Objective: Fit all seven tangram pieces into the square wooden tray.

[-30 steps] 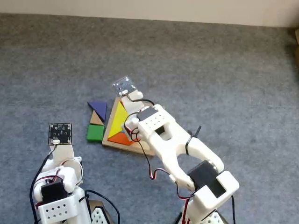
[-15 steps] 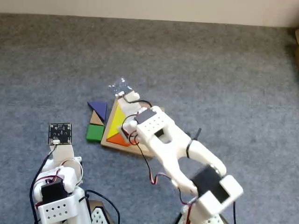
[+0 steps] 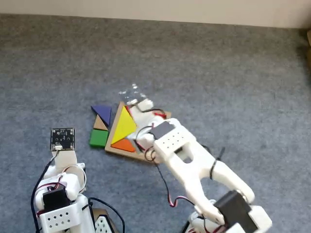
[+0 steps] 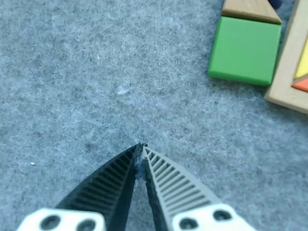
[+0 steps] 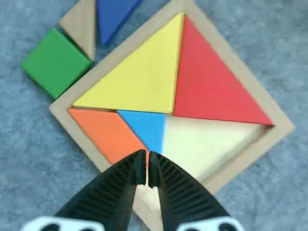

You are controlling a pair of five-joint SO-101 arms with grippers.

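Four pieces lie in the square wooden tray [image 5: 243, 74], which sits cornerwise on the grey counter [image 3: 218, 73]. A large yellow triangle [image 5: 139, 79] and a large red triangle [image 5: 211, 82] sit side by side along one long edge and together fill one half of the tray. In the other half, an orange piece [image 5: 106, 132] lies against the rim with a small light blue triangle [image 5: 147, 125] touching its side. The rest of that half is bare pale tray floor [image 5: 202, 139]. Three pieces are outside, just beside the tray edge that borders the yellow triangle: a green square [image 5: 55, 62], a tan triangle [image 5: 82, 24] touching it, and a dark blue triangle [image 5: 113, 14] next to the tan one. The right claw [image 5: 147, 168] hangs over the tray with only a thin slit between its ribbed fingers, and it grips nothing. Its tips are above the spot where the light blue triangle's point meets the bare floor, and whether they touch the wood I cannot tell. The left claw [image 4: 140, 156] is closed tip to tip with nothing in it, over open counter, apart from the green square and the tray.
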